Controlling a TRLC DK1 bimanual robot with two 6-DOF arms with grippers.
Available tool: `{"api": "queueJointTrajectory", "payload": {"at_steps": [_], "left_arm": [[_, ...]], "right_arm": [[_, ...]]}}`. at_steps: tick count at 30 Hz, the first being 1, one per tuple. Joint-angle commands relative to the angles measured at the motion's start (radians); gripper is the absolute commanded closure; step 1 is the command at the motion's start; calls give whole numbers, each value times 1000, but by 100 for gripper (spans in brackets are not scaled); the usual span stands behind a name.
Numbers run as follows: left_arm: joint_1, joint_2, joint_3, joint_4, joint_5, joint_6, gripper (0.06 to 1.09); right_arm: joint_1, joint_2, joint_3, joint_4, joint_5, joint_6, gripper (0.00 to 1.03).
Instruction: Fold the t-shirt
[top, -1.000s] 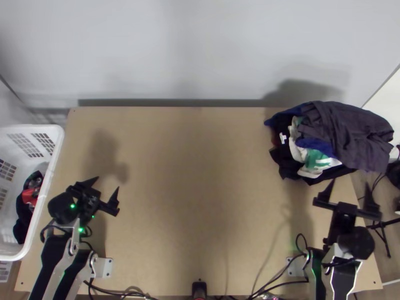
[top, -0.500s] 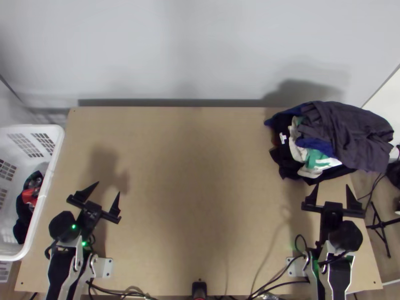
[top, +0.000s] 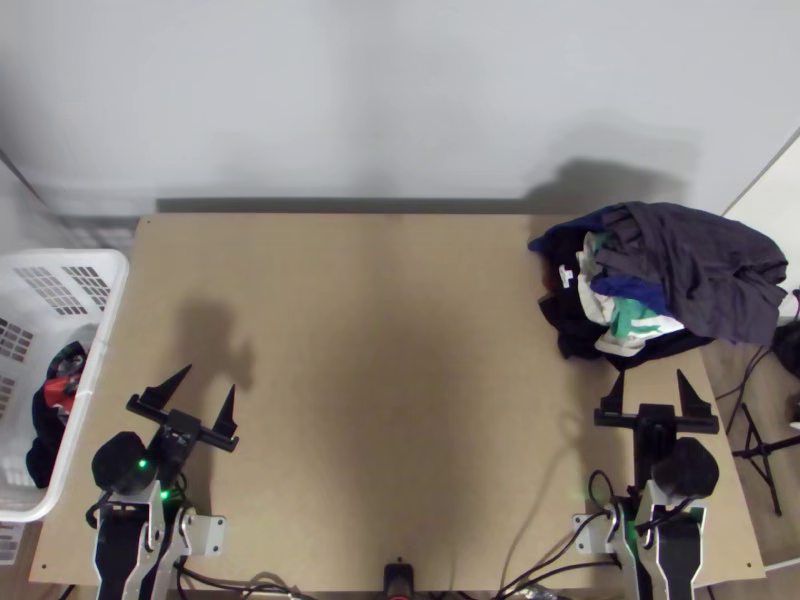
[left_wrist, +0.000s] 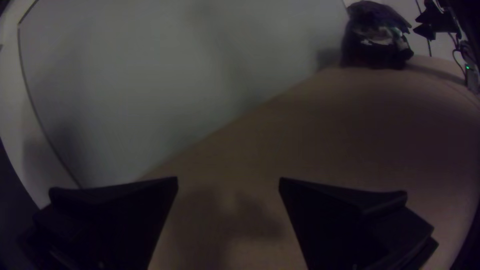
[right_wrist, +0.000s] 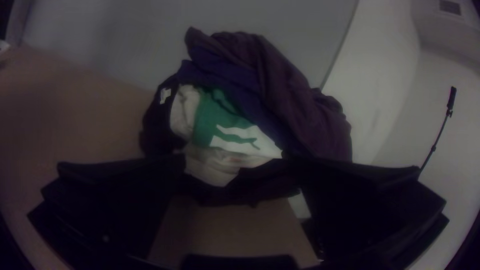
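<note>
Top view: left gripper (top: 211, 378) spread and empty, well off; right gripper (top: 651, 372) gaping empty too, and much the nearer, with the bunched pile of shirts (top: 690, 270) just ahead of its mouth, no single long axis readable!

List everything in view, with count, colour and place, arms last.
Clothes pile: one, dark purple-grey garment on top, blue, green, white and black cloth beneath; table's far right corner
Laundry basket: one, white, left of the table
Clothing in the basket: count unclear, black and red
Table: one, light wood, centre
Wall panel: one, grey, behind the table
Cables: several, black, near edge
Left gripper: one, black, open, above the table's left
Right gripper: one, black, open, just short of the pile
Arms: two, silver-grey and black, lower corners
</note>
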Motion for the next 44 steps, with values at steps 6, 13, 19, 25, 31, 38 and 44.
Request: {"api": "queueJointTrajectory", "payload": {"at_steps": [6,13,19,25,31,38,44], "left_arm": [[3,-10,-3,-40,15,7,10],[14,-10,-3,-40,13,7,10],[13,-10,-3,-41,21,7,10],[13,-10,-3,-41,21,7,10],[13,-10,-3,-41,21,7,10],[13,-10,-3,-45,21,24,10],[13,-10,-3,-45,20,24,10]], "right_arm": [[-58,4,-1,-7,-8,-3,4],[-59,4,-1,-7,-10,-5,4],[-59,4,-1,-7,-10,-5,4],[-59,4,-1,-7,-10,-5,4],[-59,4,-1,-7,-10,-5,4],[-59,4,-1,-7,-10,-5,4],[-59,4,-1,-7,-10,-5,4]]}}
